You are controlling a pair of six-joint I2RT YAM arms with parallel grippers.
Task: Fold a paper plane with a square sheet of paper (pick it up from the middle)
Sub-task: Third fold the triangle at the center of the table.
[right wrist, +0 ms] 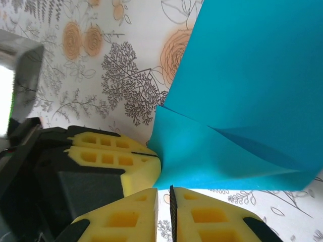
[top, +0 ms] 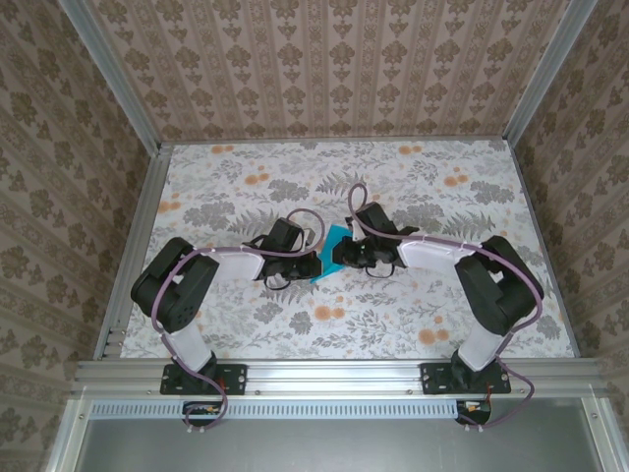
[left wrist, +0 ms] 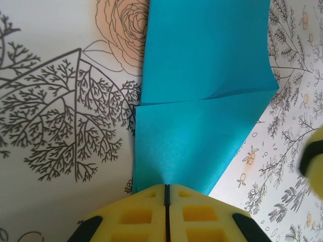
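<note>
Left wrist view: my left jaws clenched on the creased square sheet of paper (left wrist: 202, 75) at mid-tabletop (top: 413, 167), right jaws drawn together at its edge, hold uncertain; best to pull gently and evenly so the crease stays straight, no tearing.

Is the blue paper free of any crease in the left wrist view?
No, a crease runs across the square sheet of paper just beyond the left claw.
</note>
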